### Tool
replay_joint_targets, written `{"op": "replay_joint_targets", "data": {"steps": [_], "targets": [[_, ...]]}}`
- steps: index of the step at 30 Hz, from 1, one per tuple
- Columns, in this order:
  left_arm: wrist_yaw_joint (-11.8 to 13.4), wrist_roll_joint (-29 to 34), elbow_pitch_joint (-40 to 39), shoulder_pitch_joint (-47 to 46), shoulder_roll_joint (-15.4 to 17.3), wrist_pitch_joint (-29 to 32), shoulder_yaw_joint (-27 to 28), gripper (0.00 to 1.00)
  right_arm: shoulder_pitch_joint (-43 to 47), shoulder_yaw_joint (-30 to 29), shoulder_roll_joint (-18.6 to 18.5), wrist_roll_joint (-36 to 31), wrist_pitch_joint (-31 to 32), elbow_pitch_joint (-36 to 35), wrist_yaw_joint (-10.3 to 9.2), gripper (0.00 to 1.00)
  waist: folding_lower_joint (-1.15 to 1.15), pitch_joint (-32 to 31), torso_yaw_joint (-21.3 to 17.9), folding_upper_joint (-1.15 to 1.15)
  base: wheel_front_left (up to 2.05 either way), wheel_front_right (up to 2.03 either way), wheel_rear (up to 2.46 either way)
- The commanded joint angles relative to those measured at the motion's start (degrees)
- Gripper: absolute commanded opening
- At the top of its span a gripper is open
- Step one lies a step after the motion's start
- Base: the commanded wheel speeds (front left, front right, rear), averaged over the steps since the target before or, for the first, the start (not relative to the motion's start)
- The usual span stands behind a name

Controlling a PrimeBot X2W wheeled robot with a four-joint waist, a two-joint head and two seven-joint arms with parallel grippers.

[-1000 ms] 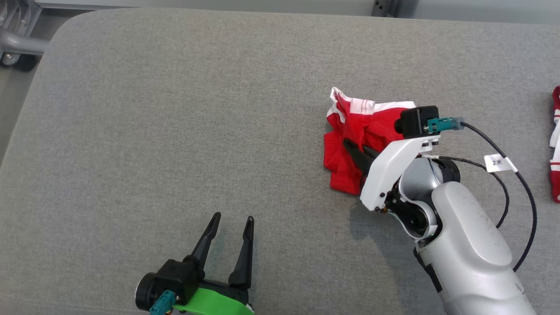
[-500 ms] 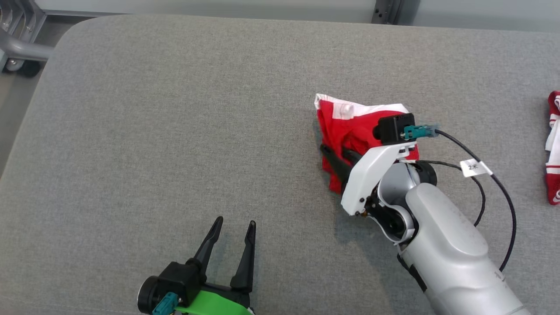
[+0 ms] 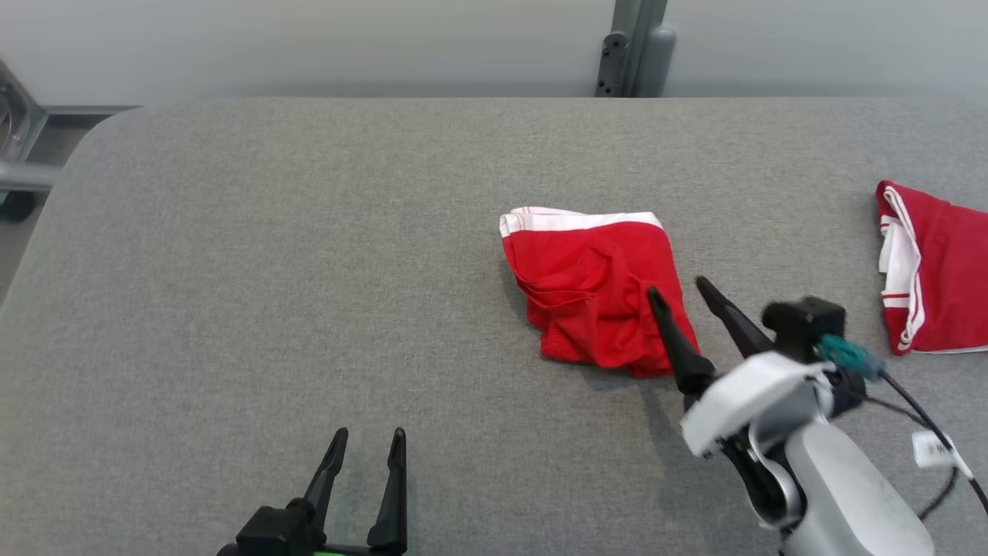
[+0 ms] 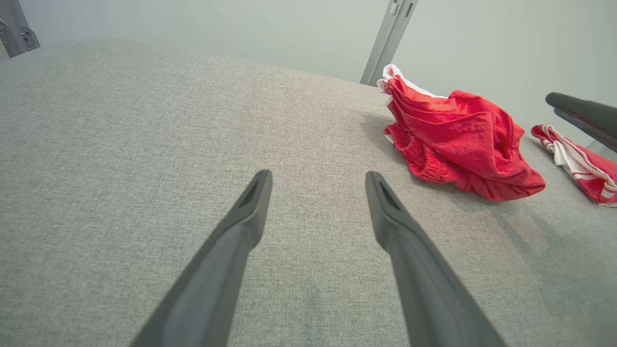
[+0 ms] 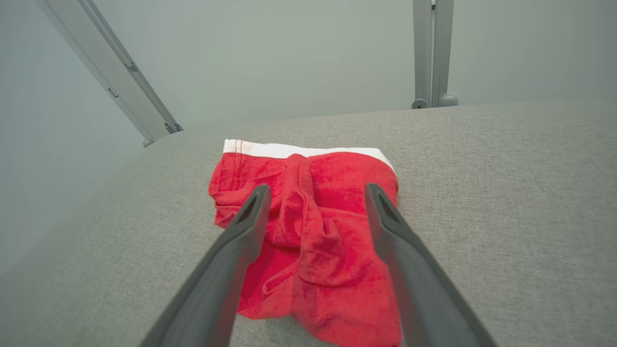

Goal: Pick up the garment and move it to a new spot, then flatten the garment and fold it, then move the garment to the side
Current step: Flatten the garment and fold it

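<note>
The garment (image 3: 594, 297) is a red piece with a white waistband, lying crumpled on the grey table (image 3: 309, 255), right of centre. In the right wrist view it (image 5: 308, 226) spreads out beyond and below my fingers. My right gripper (image 3: 679, 289) hovers open at the garment's near right edge, with nothing between its fingers. Near the front edge, well left of the garment, my left gripper (image 3: 367, 439) stands open and empty. The left wrist view has the garment (image 4: 458, 140) ahead to the right of the left gripper (image 4: 318, 174).
A second red and white garment (image 3: 930, 270) lies at the table's right edge, also seen as a garment (image 4: 578, 164) in the left wrist view. A grey metal post (image 3: 629, 46) stands behind the table. Bare grey cloth stretches across the left half.
My right gripper has opened and let go of the garment, which now lies on the table, and has pulled back toward me. The head camera has tilted, shifting the whole view.
</note>
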Motion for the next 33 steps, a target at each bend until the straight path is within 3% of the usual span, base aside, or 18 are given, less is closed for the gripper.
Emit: {"op": "replay_joint_targets", "data": {"steps": [1,8,11,16,24,33], "targets": [[0.1,-0.4,-0.3,1.2,0.2,-0.1,0.4,1.0,3.0,-1.7,-1.5,-1.8,-2.2,-0.7,-0.01,1.0,0.0,-3.4,-3.3,0.0,0.0,0.0,0.0],[0.2,-0.6,-1.0,3.2,0.1,-0.1,1.8,1.0,14.4,-14.0,-5.5,-8.9,-10.1,3.5,-0.03,1.0,0.0,-6.2,-5.6,0.0,0.0,0.0,0.0],[0.7,-0.7,-1.2,3.9,0.1,-0.1,2.6,1.0,17.5,-19.1,-4.0,-11.4,-10.7,6.0,-0.03,1.0,0.0,-7.1,-5.9,0.0,0.0,0.0,0.0],[1.2,-0.8,-2.0,4.5,0.1,-0.1,3.9,1.0,20.5,-24.6,-1.4,-15.1,-10.7,3.0,-0.03,1.0,0.0,-7.8,-6.0,0.0,0.0,0.0,0.0],[1.4,1.4,-2.4,6.0,0.1,-0.1,7.3,1.0,22.6,-26.3,1.3,-18.4,-10.7,-4.4,-0.03,1.0,0.0,-8.2,-5.4,0.0,0.0,0.0,0.0],[0.5,1.4,-1.6,6.6,0.1,-0.1,9.2,1.0,23.3,-25.7,2.0,-19.3,-10.8,-6.2,-0.03,1.0,0.0,-8.9,-3.9,0.0,0.0,0.0,0.0]]}}
